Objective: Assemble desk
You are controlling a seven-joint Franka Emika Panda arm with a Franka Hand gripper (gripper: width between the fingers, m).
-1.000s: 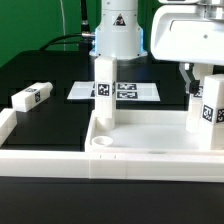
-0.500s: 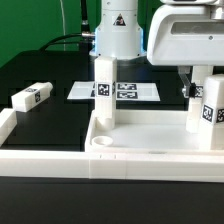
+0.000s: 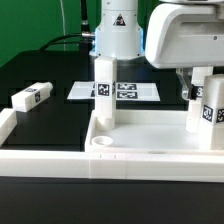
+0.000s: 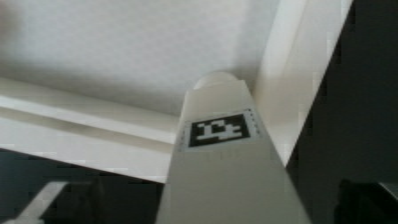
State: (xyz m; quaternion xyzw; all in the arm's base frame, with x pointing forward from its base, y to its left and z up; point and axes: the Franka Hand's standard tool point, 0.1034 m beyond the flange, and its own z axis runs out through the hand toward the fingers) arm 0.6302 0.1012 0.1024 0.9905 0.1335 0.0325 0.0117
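Note:
The white rimmed tabletop [image 3: 150,128] lies upside down near the front, with a round corner socket [image 3: 103,143] showing. One white tagged leg [image 3: 105,95] stands upright at its far-left corner. A second leg [image 3: 208,108] stands at the corner on the exterior view's right. My gripper [image 3: 203,82] is around this leg's top, both dark fingers clear of its sides. In the wrist view my gripper [image 4: 228,212] is open around that leg [image 4: 222,150], whose tag faces the camera, with the tabletop [image 4: 125,50] below. A third leg [image 3: 30,98] lies loose on the black table at the exterior view's left.
The marker board [image 3: 135,91] lies flat behind the tabletop. The low white barrier wall [image 3: 45,160] runs along the front and turns back at the exterior view's left. The robot base [image 3: 118,35] stands at the rear.
The gripper body has shifted slightly toward the exterior view's left while staying on the right-hand leg. The leg stays upright in place. Nothing else has moved.

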